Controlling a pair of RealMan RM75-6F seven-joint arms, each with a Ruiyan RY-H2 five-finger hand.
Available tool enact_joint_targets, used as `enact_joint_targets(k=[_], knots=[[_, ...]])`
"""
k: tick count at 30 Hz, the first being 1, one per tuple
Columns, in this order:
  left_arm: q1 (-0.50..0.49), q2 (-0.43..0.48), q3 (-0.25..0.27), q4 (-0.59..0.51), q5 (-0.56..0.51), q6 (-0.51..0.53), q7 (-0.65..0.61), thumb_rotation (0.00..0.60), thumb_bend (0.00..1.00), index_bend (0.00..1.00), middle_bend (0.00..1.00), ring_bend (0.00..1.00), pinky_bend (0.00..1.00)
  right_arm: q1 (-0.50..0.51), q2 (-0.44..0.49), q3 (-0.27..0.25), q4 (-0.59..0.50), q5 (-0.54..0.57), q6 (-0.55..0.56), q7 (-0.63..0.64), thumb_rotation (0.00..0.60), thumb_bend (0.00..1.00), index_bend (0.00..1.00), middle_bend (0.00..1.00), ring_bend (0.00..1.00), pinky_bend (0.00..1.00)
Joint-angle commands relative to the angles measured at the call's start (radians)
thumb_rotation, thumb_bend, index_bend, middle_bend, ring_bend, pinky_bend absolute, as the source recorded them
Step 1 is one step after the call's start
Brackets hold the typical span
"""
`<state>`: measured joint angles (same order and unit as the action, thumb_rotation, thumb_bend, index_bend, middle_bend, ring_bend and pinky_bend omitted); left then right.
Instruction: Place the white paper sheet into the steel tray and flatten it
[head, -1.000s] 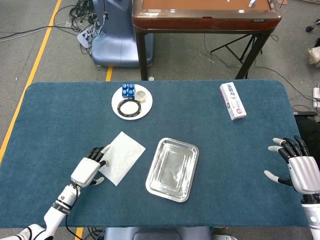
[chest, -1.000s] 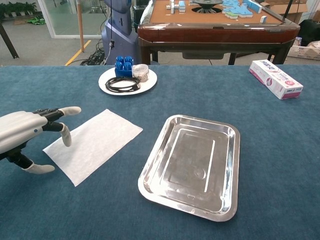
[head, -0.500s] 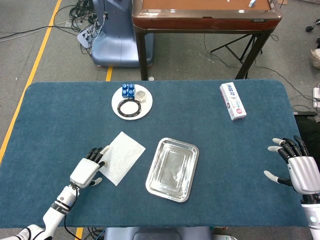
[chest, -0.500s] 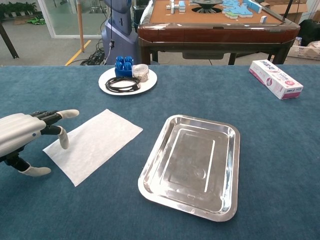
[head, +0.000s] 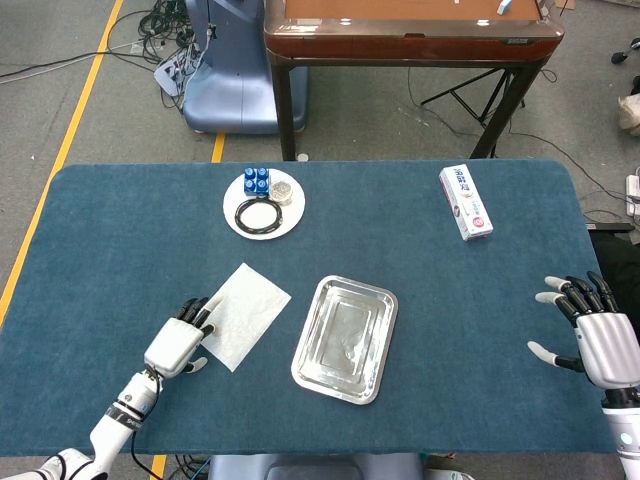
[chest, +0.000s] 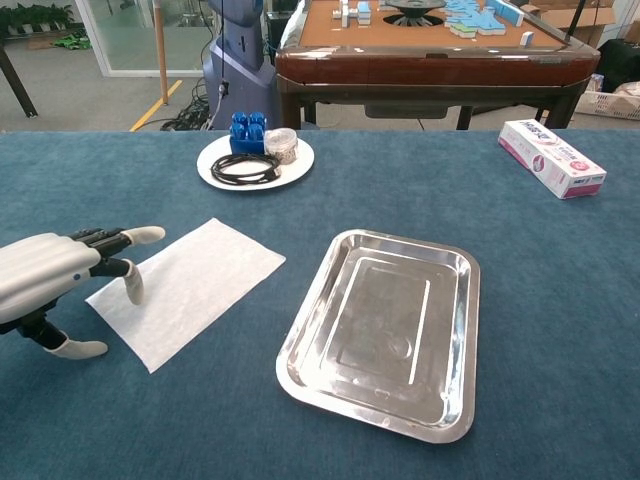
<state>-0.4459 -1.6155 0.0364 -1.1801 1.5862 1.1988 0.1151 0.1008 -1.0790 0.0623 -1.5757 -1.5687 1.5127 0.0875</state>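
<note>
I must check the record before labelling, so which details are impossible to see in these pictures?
- Left hand: contact with the white paper sheet is unclear in both views.
- Right hand: outside the chest view.
- Pink box: print too small.
- White plate: blue items too small to identify.

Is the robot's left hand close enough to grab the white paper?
Probably yes. The left hand hovers open at the near left edge of the white paper sheet, fingertips over its corner, and nothing lies between them. The steel tray sits apart to the side.

White paper sheet (head: 242, 315) lies flat beside steel tray (head: 371, 378).
</note>
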Motion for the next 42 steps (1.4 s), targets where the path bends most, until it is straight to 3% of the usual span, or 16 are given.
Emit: enact_joint_targets(k=[1,42], knots=[[0.000,-0.003,-0.001,0.003,0.000,0.002,-0.004,0.600,0.17,0.41,0.00,0.00,0.08,0.000,0.000,0.000,0.000,0.000,0.000,0.000,0.600,0.00,0.34,0.23,0.14,0.01],[0.006,-0.068,-0.012,0.058,-0.001,0.032,-0.042,0.600,0.17,0.45,0.00,0.00,0.09,0.000,0.002,0.002,0.000,0.000,0.003,0.006,0.600,0.00,0.34,0.23,0.14,0.01]])
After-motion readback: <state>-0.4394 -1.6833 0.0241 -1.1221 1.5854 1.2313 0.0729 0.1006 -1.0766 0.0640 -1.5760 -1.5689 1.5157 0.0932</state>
